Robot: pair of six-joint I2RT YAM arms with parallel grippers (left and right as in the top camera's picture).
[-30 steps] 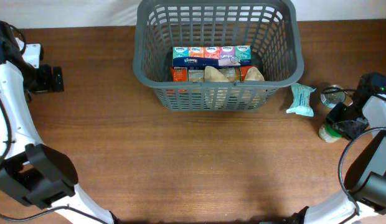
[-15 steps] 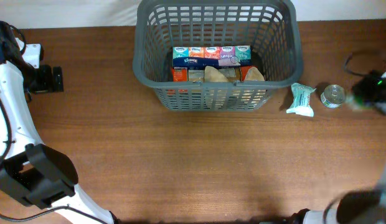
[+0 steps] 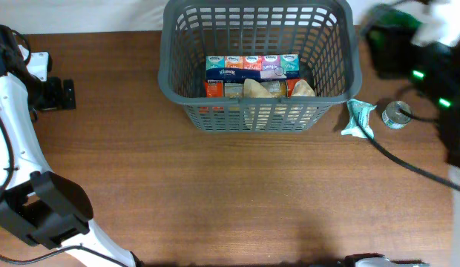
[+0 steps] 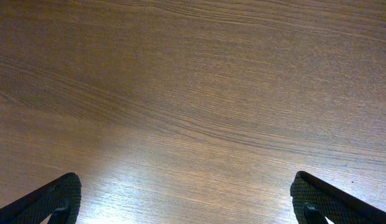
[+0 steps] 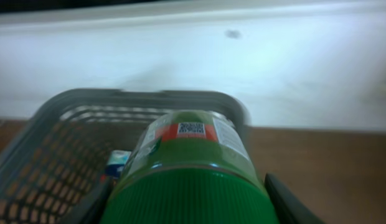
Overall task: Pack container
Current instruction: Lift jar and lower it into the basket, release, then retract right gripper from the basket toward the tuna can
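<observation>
Holds the left gripper (image 4: 183, 186) spread wide, well left of the container (image 3: 165, 74). Finds the container at the far middle of the table (image 3: 215, 200), part-filled with boxes (image 3: 252, 65). Clamps the right gripper (image 5: 188, 205) on a green-lidded jar (image 5: 190, 155), just right of the container's far corner. Risks clipping the rim, or releasing early and dropping the jar outside, near the tin can (image 3: 397, 113).

Right hand (image 5: 187, 208) lifted green-lidded jar (image 5: 190, 155) off table (image 3: 215, 193), swung up beside container (image 3: 258, 119).

Even light overhead; right arm (image 3: 430, 44) motion-blurred, jar (image 5: 190, 168) soft.
</observation>
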